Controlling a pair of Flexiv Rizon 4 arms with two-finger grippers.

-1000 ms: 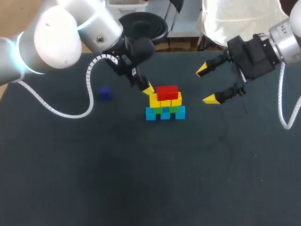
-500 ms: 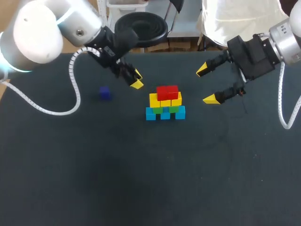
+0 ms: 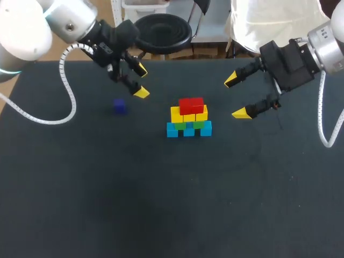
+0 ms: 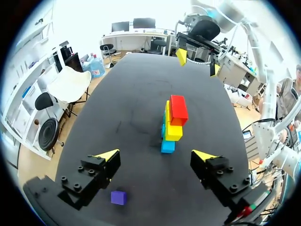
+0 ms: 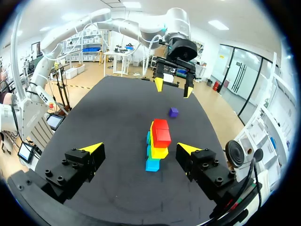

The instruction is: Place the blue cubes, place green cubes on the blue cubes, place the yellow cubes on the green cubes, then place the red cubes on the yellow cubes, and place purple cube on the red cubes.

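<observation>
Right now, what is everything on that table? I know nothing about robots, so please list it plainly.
table: one, black, under everything.
blue cubes: three show, light blue, bottom row of the stack in mid-table.
green cubes: two show, green, on the blue cubes.
yellow cubes: at least two, yellow, on the green cubes; the middle is hidden.
red cubes: seemingly two, red, top of the stack.
purple cube: one, purple, alone on the table, apart from the stack.
left gripper: one, black with yellow tips, open and empty, near the purple cube.
right gripper: one, black with yellow tips, open and empty, on the stack's other side.
</observation>
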